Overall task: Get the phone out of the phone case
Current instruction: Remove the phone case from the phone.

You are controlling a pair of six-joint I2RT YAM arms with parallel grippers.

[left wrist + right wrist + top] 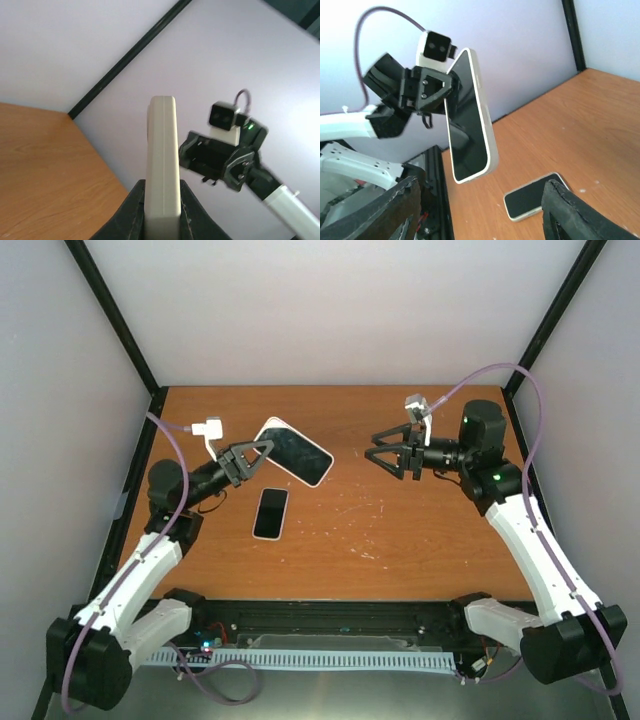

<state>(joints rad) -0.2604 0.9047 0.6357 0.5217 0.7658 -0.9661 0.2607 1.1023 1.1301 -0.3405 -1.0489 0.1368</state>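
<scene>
The left gripper (260, 453) was clamped tight on the short end of a flat, cream-white hard-plastic phone case (298, 452) with a dark glossy face. It held the case off the board, tilted, with its long body running out toward 4 o'clock from the fingers. In the left wrist view the case showed edge-on as a smooth, rounded, fairly thick band between the two black pads. The right gripper (375, 446) stood well apart at 3 o'clock from the case, jaws spread wide with nothing between them, pointing back at it. At 6 o'clock below the left gripper, a smaller black-screened phone (270, 512) with a white rim lay flat, face up, on the scuffed orange-brown wooden table (430, 530). Being smaller, it was probably the handset already out, though whether the held shell was empty could not be told. The shell looked light and stiff, with some give at its corners, and slick on its rounded rim, so a grip across the flat faces near one end seemed safest. The phone looked denser, with a smooth, breakable glass front, and would best be taken by its long edges. Pale lilac panels and black frame posts closed in the table.
</scene>
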